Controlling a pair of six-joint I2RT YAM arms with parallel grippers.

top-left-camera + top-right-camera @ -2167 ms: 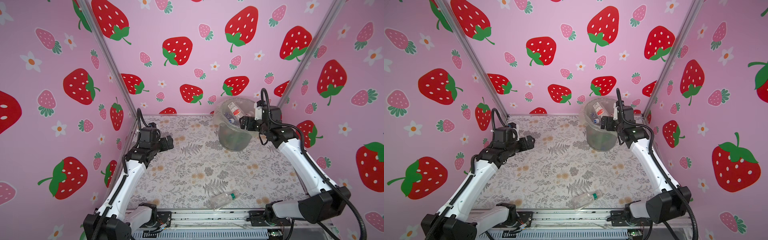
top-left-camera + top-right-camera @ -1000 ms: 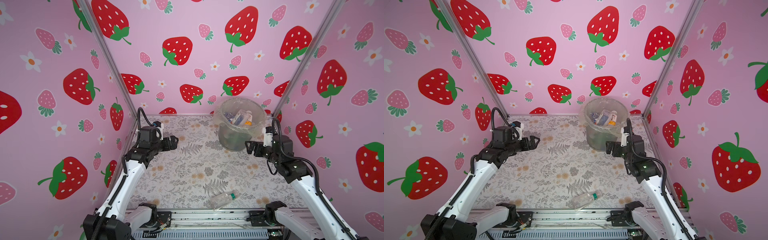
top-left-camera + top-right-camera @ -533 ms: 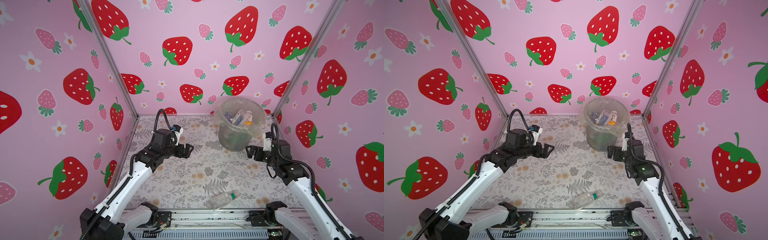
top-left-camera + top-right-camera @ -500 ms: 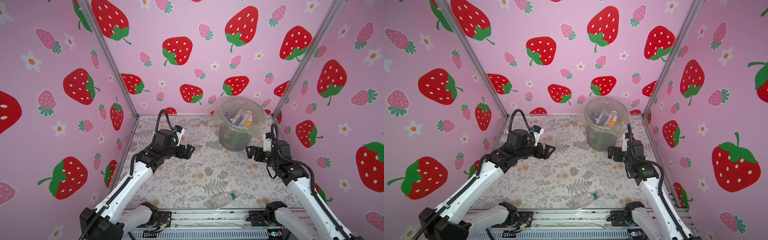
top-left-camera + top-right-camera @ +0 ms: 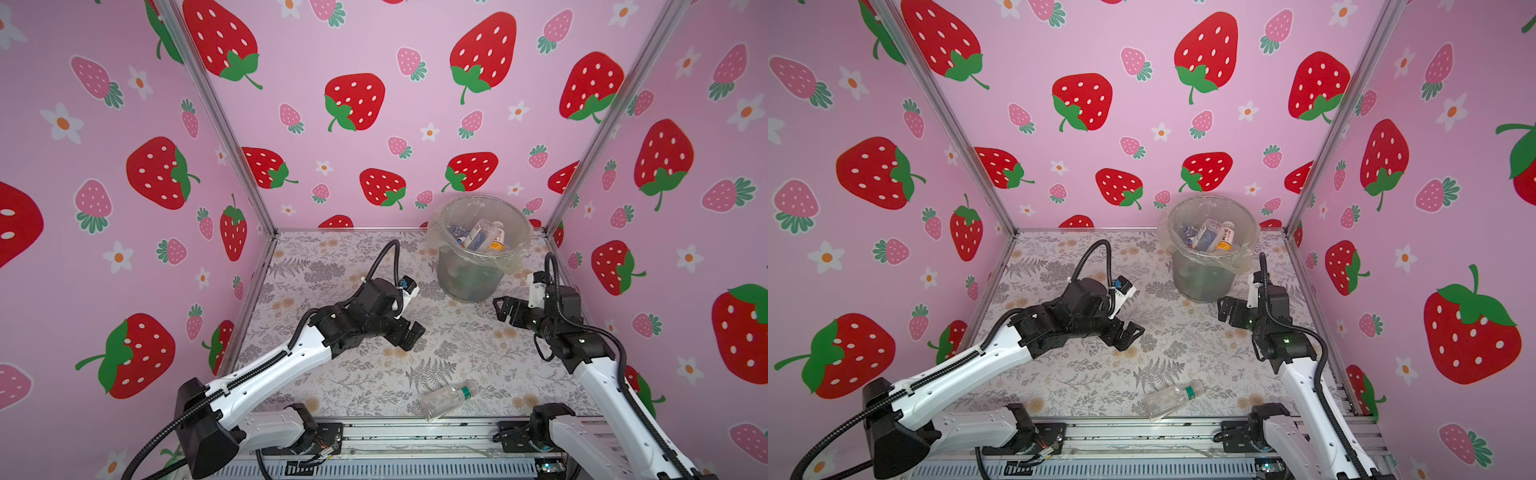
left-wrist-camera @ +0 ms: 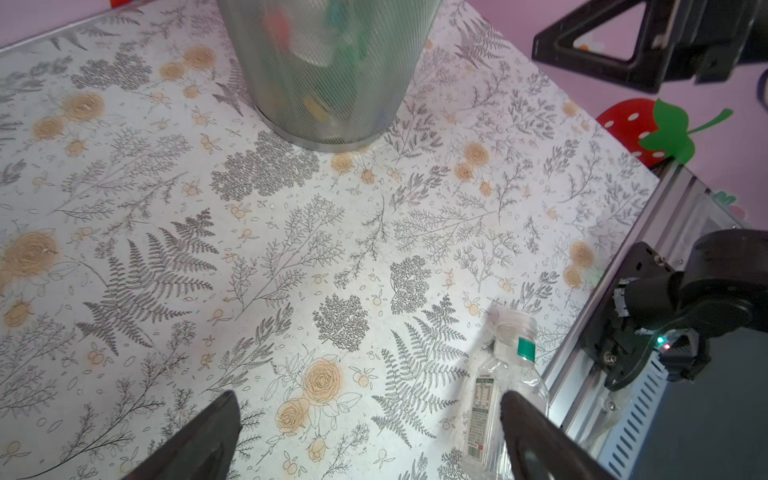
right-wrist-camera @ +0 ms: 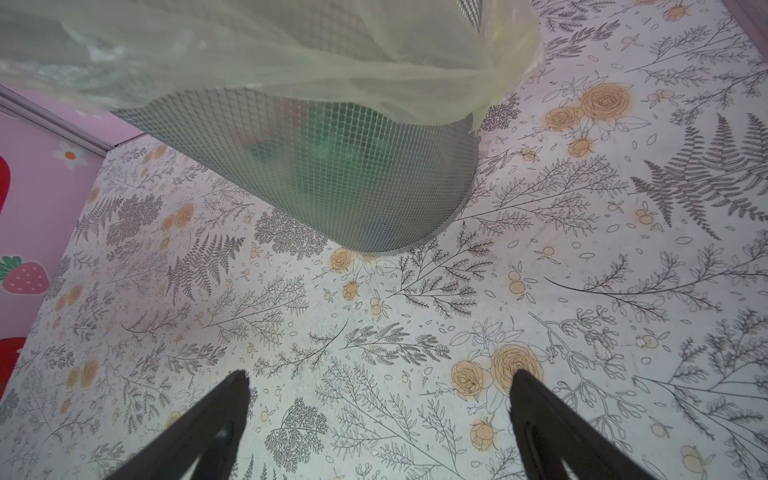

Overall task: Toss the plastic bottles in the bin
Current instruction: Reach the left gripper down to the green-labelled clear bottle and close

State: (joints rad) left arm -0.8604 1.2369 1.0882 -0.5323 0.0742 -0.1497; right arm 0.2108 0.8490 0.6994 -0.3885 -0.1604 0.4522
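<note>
— Since our left hand (image 5: 409, 336) has swung in from the left edge to the middle of the top views, where are we with the task?
— On the last one, we judge. That hand is spread wide and carries nothing. It hangs above the table (image 5: 332, 257), tipped toward the lower centre.
— And our right hand (image 5: 505, 311)?
— It has come back from the rim and is now low at right of centre, just beside the bin (image 5: 469, 286), fingers spread and empty too.
— So its bottle went in?
— We see several bottles (image 5: 478, 237) heaped inside, at upper right of centre. One clear bottle (image 5: 446, 400) with a green band has not moved. It lies on its side at lower centre, near the front rail (image 5: 415, 432).
— Is anything between it and us?
— No, only bare table. In the left wrist view it lies close by one finger's tip, with the rail and the right arm's base (image 6: 706, 291) just beyond. We'd call those the snags, since they leave little room on that side for a finger.
</note>
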